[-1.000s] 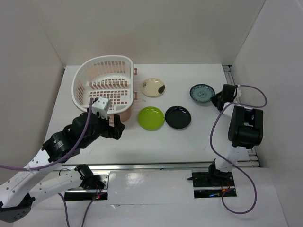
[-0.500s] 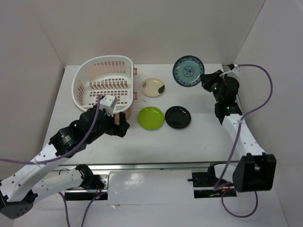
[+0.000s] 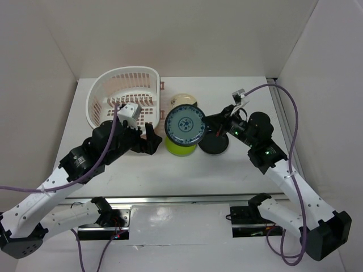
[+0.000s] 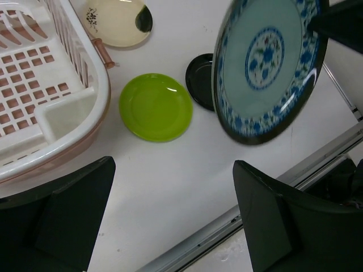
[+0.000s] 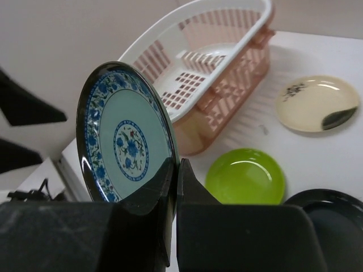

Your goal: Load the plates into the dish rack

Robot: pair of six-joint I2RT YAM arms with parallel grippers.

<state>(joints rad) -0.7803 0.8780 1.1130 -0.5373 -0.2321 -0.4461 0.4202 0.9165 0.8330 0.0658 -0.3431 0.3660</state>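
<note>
The right gripper [image 5: 176, 164] has its 2 fingers closed tight on the rim of the dark teal plate [image 5: 125, 141], pinching it at the lower edge. The plate is held in the air with its blue-patterned face turned up towards the top camera. From the top camera it hangs above the lime green plate [image 3: 180, 149], hiding that plate's far half and the near edge of the cream plate [image 3: 182, 100].

The left gripper [image 4: 174, 164] is spread wide with nothing between its 2 fingers. It hovers high over the white table [image 3: 187, 170], just off the near right corner of the dish rack [image 3: 122, 102]. In the top view it sits between the rack and the raised teal plate, so it stands directly in the line from plate to rack. In the left wrist view the teal plate fills the upper right, close in front of the fingers.

The other 3 plates lie flat on the table to the right of the rack. The cream plate with its dark spot is farthest back, beside the rack's pink side handle. The lime green plate is nearer, close to the rack's wall but apart from it. The glossy black plate [image 4: 198, 82] is just right of the green one, partly under the right arm in the top view. A purple cable [image 3: 283, 107] loops above the right arm.
</note>
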